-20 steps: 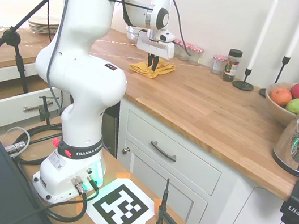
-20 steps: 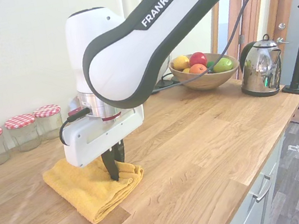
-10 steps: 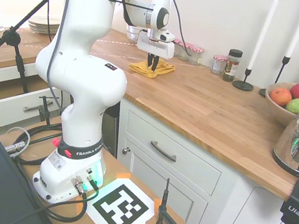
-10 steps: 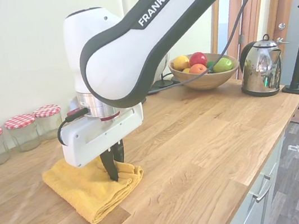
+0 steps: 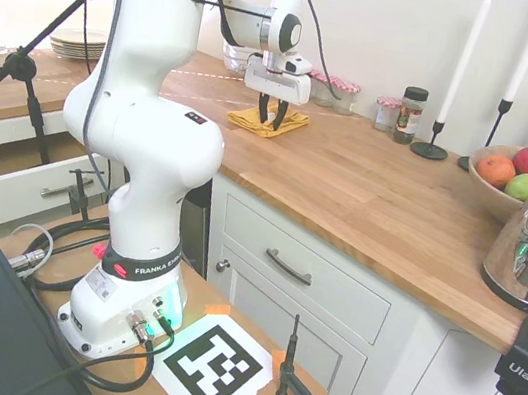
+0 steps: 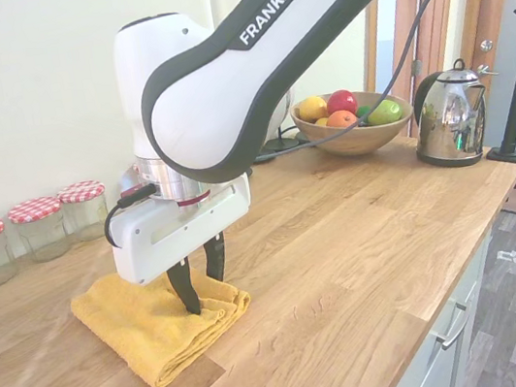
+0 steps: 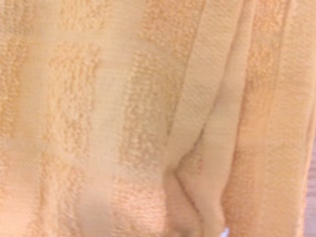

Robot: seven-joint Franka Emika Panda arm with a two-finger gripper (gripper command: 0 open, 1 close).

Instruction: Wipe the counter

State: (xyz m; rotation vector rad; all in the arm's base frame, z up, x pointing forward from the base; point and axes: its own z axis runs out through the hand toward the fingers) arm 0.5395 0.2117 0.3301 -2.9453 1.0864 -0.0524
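Tabletop (image 6: 363, 236): long warm-brown plank-grain wood over white panelled cabinets (image 5: 308, 296). On it lies a folded yellow terry towel (image 6: 150, 319), soft looped pile w/ ridged folds. Tool (image 6: 202, 286) right above towel, fingers spread apart, tips at the cloth, gripping nothing. Behind towel, 3 glass jars (image 6: 40, 228) w/ red-check lids. Farther along from towel: wooden bowl (image 6: 355, 137) w/ fruit, shiny steel kettle (image 6: 449, 114).

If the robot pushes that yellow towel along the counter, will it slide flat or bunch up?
The yellow towel looks soft and floppy: it lies in loose folds, so it would probably bunch. Its thick terry pile likely drags on the wooden counter. The open gripper has both fingertips on it.
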